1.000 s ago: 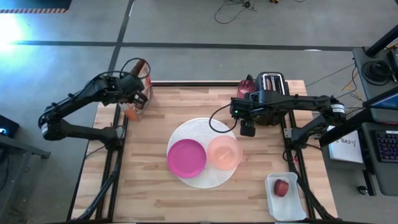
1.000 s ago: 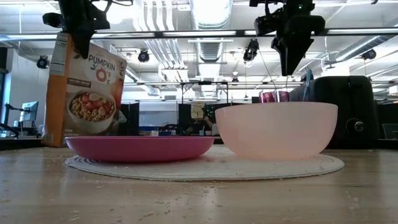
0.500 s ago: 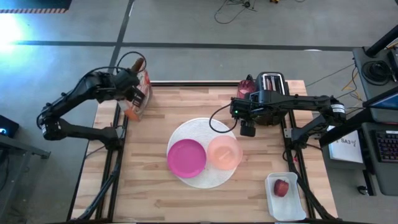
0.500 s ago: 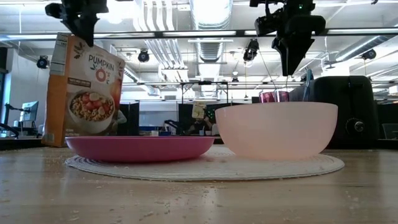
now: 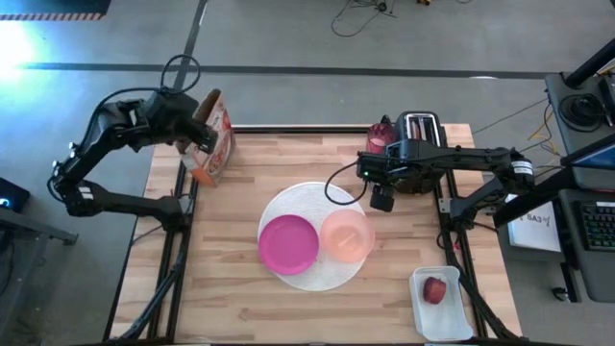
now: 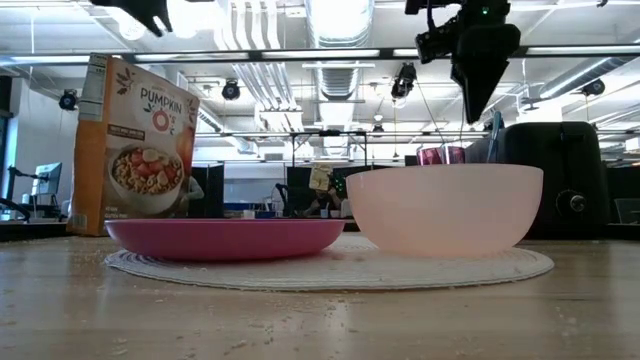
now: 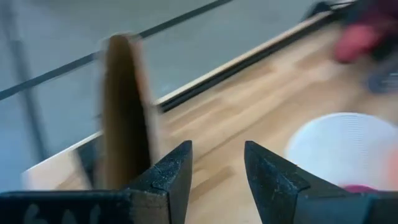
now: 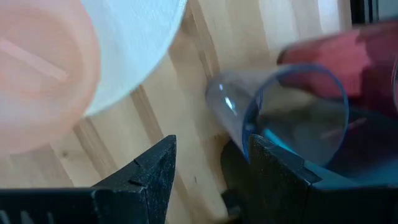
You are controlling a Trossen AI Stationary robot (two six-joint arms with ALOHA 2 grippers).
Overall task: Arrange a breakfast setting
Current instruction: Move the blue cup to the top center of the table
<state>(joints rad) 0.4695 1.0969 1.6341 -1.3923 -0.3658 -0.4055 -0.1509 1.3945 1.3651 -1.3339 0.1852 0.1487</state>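
Note:
The large white placemat (image 5: pixel 312 235) lies mid-table. On it sit the magenta plate (image 5: pixel 288 243) and the peach bowl (image 5: pixel 347 235). A cereal box (image 6: pixel 135 145) stands upright on its base at the table's far left corner. My left gripper (image 7: pixel 217 168) hangs open above and just right of the box's top edge (image 7: pixel 124 106), touching nothing. My right gripper (image 5: pixel 382 200) hovers open over the bare table between the bowl and the pink tumbler (image 5: pixel 381 135). The red fruit (image 5: pixel 435 289) lies in a white tray at the near right.
A black toaster (image 5: pixel 420 130) stands at the far right beside the tumbler. A clear bluish cup (image 8: pixel 280 118) sits next to the tumbler, close under my right gripper. Crumbs dot the wood near the front edge (image 6: pixel 300 320). Bare wood stretches left of the plate.
My left gripper has let go of the cereal box's top, risen and drawn back toward the table's far left corner. The box stays standing there. My right gripper has rolled a little in place.

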